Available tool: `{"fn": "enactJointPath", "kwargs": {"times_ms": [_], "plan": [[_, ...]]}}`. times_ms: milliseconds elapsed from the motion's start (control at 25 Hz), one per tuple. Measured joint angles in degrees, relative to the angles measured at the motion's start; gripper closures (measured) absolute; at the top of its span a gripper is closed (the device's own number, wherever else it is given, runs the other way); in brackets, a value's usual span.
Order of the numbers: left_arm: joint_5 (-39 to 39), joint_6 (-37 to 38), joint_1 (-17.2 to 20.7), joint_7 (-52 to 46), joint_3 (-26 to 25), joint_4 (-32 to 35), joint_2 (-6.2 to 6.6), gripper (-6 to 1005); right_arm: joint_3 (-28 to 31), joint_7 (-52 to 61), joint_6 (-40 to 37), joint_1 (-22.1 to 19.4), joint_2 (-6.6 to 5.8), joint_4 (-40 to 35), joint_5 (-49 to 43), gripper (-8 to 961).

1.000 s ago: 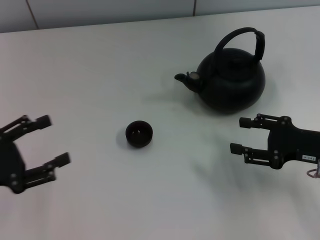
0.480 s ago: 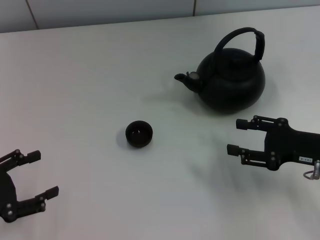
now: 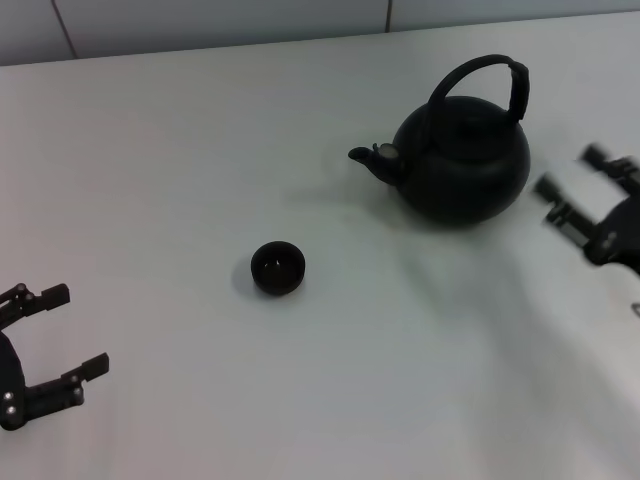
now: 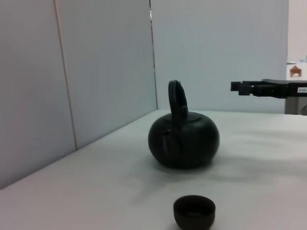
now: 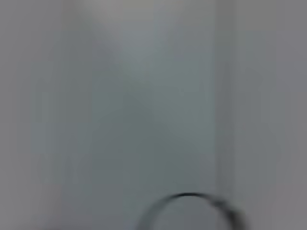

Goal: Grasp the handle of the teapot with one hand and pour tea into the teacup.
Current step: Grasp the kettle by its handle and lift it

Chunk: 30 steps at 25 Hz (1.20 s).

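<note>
The matte black teapot (image 3: pixel 463 165) stands upright at the back right of the white table, spout pointing left. Its arched handle (image 3: pixel 478 70) rises over the top, with the thicker sleeve on the right side. The teapot also shows in the left wrist view (image 4: pixel 184 136), and the top of the handle (image 5: pixel 189 197) in the right wrist view. The small dark teacup (image 3: pixel 278 268) sits left and in front of the teapot, also in the left wrist view (image 4: pixel 194 212). My right gripper (image 3: pixel 570 180) is open, raised just right of the teapot, apart from it. My left gripper (image 3: pixel 73 330) is open and empty at the front left.
The white table (image 3: pixel 200 150) ends at a grey panelled wall (image 3: pixel 200 20) at the back. The right arm's gripper shows far off in the left wrist view (image 4: pixel 261 87), above the table beside the teapot.
My right gripper has swung up and back from in front of the teapot to its right side. My left gripper has drawn back toward the front left corner.
</note>
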Motion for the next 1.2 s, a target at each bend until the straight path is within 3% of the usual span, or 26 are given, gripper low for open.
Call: {"fn": "enactJointPath", "kwargs": {"times_ms": [160, 360, 760, 1200], "plan": [[-0.10, 0.18, -0.09, -0.01, -0.37, -0.05, -0.09, 152, 6.34, -9.68, 3.38, 0.83, -0.01, 8.05, 6.27, 271], [-0.20, 0.25, -0.22, -0.01, -1.17, -0.21, -0.38, 152, 7.77, -9.33, 4.74, 2.44, -0.21, 7.92, 6.64, 277], [-0.60, 0.26, -0.46, -0.01, -2.25, -0.22, -0.99, 152, 6.34, -6.98, 16.22, 10.40, -0.44, 4.49, 6.12, 288], [-0.63, 0.25, -0.57, -0.01, -2.42, -0.25, -1.34, 152, 1.84, -1.03, 22.44, 13.78, -0.53, 0.83, 5.22, 300]]}}
